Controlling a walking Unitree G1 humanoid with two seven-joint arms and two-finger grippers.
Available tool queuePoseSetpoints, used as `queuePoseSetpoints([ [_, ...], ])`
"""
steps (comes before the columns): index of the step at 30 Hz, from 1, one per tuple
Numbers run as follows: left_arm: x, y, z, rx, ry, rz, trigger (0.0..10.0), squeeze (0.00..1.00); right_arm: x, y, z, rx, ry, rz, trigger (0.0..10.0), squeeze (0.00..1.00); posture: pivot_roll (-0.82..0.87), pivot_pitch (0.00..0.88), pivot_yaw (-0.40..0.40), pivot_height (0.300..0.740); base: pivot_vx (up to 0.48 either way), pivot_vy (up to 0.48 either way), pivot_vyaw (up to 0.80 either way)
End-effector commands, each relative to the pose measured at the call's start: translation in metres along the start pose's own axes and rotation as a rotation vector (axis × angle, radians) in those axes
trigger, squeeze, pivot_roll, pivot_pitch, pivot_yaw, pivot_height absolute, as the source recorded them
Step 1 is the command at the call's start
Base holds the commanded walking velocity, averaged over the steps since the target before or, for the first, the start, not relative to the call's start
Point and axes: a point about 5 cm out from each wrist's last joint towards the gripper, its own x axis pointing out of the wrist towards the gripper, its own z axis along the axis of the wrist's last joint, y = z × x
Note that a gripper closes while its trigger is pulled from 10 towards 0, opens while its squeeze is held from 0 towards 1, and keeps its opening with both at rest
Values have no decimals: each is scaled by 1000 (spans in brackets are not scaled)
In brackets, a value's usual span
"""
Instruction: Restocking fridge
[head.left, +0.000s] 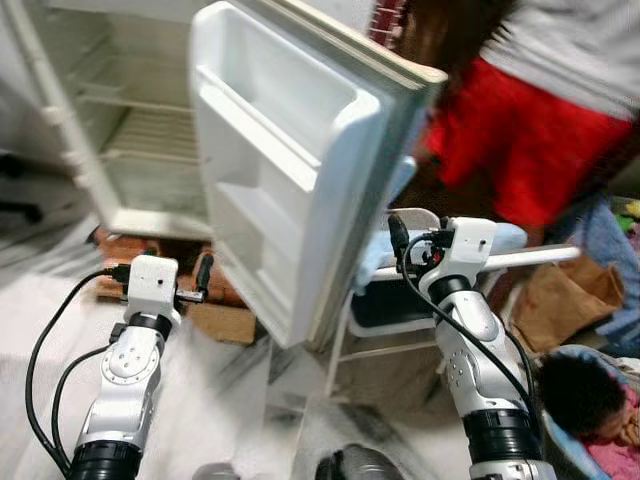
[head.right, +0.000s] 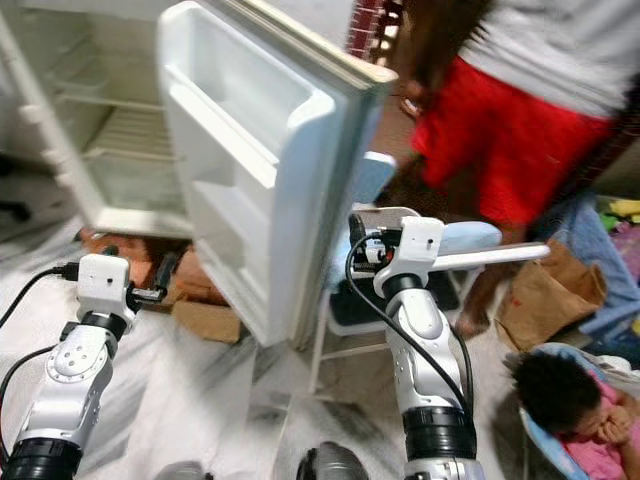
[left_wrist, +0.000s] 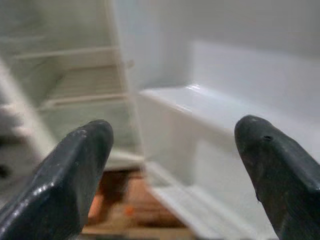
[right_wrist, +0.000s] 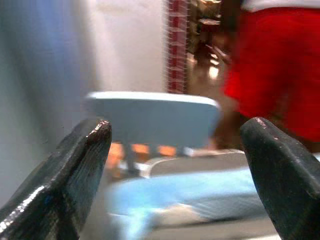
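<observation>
**Fridge Open, Both Claws Released and Empty**

The fridge (head.left: 120, 120) stands ahead and to the robot's left on brick supports (head.left: 120, 255), its cabinet showing bare white shelves. The fridge door (head.left: 290, 170) is swung wide open toward the robot, with its moulded door shelves facing left; its outer edge sits between the two arms.

The left claw (left_wrist: 172, 165) is raised in front of the lower cabinet, just left of the door. Its two black fingers (left_wrist: 65, 175) are spread apart with nothing between them, pointing at the door shelf and the cabinet interior.

The right claw (right_wrist: 175, 170) is raised on the far side of the door edge. Its fingers (right_wrist: 60, 180) are also spread and empty, pointing at a light blue chair (right_wrist: 155, 117) near the door.

A person in red shorts (head.left: 530, 140) stands beyond the chair, blurred. A brown paper bag (head.left: 570, 300) rests on the floor to the right. A second person (head.right: 570, 400) lies low at the right edge.
</observation>
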Motion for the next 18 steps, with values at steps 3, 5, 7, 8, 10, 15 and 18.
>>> queuePoseSetpoints([
  [3, -5, 12, -5, 26, 31, 35, 10000, 0, 9, 10, 8, 5, -28, 32, 10000, 0, 54, 22, -107, 740, 0, 0, 502],
  [5, -6, 14, -6, 27, 37, 43, 10000, 0, 14, 12, 10, 8, -36, 48, 10000, 0, 54, 22, -107, 740, 0, 0, 475],
  [7, -7, 15, -7, 28, 40, 46, 10000, 0, 21, 14, 14, 9, -44, 70, 10000, 0, 64, 27, -108, 740, 0, 0, 203],
  [8, -7, 15, -7, 29, 42, 49, 10000, 0, 23, 15, 16, 12, -49, 78, 10000, 0, 66, 28, -107, 740, 0, 0, 0],
  [10, -9, 17, -8, 29, 49, 61, 10000, 0, 28, 15, 20, 11, -59, 95, 10000, 0, 69, 29, -107, 740, 0, 0, 0],
  [15, -22, 29, -21, -18, 116, 136, 10000, 0, 48, 17, 34, 22, -82, 140, 10000, 0, 86, 34, -108, 740, 0, 0, 0],
  [18, -30, 31, -24, -13, 128, 144, 10000, 0, 61, 23, 44, 20, -100, 162, 10000, 0, 102, 37, -113, 740, 0, 0, 0],
])
